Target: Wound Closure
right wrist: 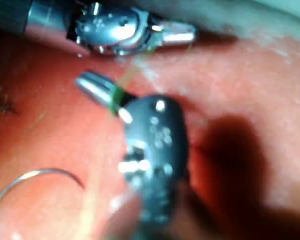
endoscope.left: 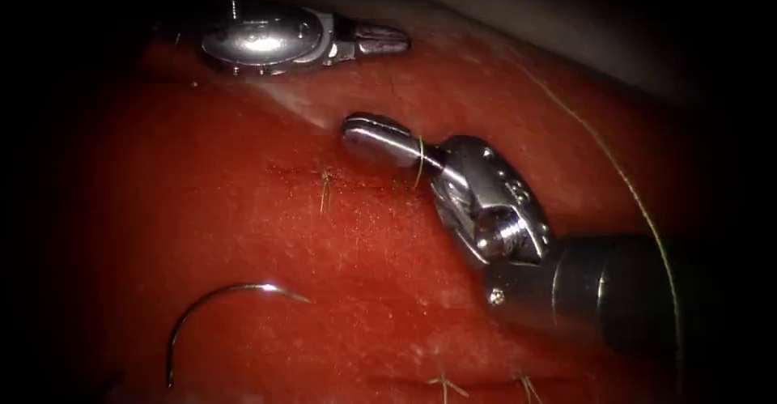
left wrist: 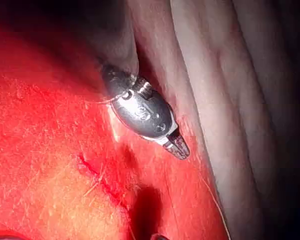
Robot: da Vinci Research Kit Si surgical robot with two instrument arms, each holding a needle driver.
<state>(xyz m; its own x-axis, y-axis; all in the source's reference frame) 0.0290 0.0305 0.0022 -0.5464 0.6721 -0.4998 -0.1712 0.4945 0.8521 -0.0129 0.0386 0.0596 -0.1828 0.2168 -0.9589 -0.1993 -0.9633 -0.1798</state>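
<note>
The left tool [endoscope.left: 382,38] lies at the far edge of the tissue [endoscope.left: 243,210], jaws shut and pointing right. A fine thread [left wrist: 212,197] leads away from its tip [left wrist: 178,147], so it seems to hold the thread. The right tool [endoscope.left: 374,135] reaches in from the lower right, jaws shut with nothing seen between them. Thread [endoscope.left: 419,161] is looped round those jaws, and the loop [right wrist: 116,96] leads up toward the left tool [right wrist: 174,34]. The curved needle [endoscope.left: 218,295] lies free on the tissue at the lower left, held by neither tool. The cut [endoscope.left: 348,184] runs just under the right tool's jaws.
A tied stitch with short ends [endoscope.left: 325,189] crosses the cut on its left part. More cut thread ends [endoscope.left: 445,384] stick up at the near edge. A long strand [endoscope.left: 631,189] curves down the right side of the tissue. Pale cloth [left wrist: 229,100] lies beyond the far edge.
</note>
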